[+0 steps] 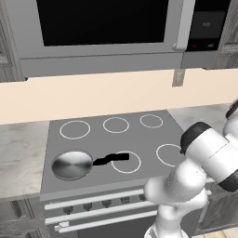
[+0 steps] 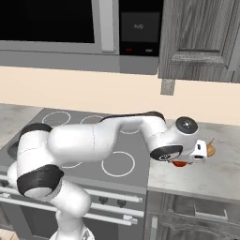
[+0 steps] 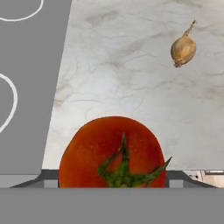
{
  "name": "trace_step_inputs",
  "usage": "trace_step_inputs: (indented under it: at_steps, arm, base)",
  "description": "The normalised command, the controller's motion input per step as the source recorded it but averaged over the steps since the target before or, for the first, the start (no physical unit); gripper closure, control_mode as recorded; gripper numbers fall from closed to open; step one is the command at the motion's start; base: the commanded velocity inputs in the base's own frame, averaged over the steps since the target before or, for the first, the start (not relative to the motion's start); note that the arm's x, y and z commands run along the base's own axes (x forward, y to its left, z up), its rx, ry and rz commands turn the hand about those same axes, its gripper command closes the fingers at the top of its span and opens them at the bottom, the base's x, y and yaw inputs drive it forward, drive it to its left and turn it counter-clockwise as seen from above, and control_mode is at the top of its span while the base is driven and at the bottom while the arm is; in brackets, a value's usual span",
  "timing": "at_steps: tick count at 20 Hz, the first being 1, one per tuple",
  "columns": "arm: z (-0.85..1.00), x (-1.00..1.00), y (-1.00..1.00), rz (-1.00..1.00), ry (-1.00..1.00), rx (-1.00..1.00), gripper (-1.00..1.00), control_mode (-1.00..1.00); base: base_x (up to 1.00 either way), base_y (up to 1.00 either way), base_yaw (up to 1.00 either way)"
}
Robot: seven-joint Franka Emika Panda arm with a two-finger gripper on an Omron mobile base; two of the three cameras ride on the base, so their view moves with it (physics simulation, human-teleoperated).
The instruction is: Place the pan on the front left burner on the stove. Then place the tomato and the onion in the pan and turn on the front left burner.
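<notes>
- The small round shiny steel frying pan [image 1: 72,165] is silver with a wavy black handle.
- The flat grey stove cooktop [image 1: 139,137] bears thin white ring outlines.
- The round red-orange tomato [image 3: 113,153] has a green star-shaped stem.
- The golden-tan pointed onion bulb [image 3: 183,49] lies on the pale grey-veined marble desk [image 3: 131,87].

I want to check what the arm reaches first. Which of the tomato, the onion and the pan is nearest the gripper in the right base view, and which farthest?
1. The tomato, held in the gripper, above the counter right of the stove.
2. The onion, just beyond on the same counter.
3. The pan, far across the stove on its front left burner.
</notes>
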Motion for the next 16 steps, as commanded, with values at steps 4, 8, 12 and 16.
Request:
trace_step_inputs:
  at_steps: [4,8,12,16]
  arm:
    - [0.4,-0.11,0.47,0.0,0.0,-0.1,1.0,-1.0]
    - [0.61,-0.01,0.14,0.0,0.0,-0.09,1.0,-1.0]
    - [0.57,0.0,0.19,0.0,0.02,-0.06,1.0,-1.0]
    - [0.29,0.0,0.37,-0.01,0.03,-0.04,1.0,-1.0]
  base:
    - [0.0,0.0,0.0]
    - [0.0,0.0,0.0]
    - [0.0,0.0,0.0]
    - [0.0,0.0,0.0]
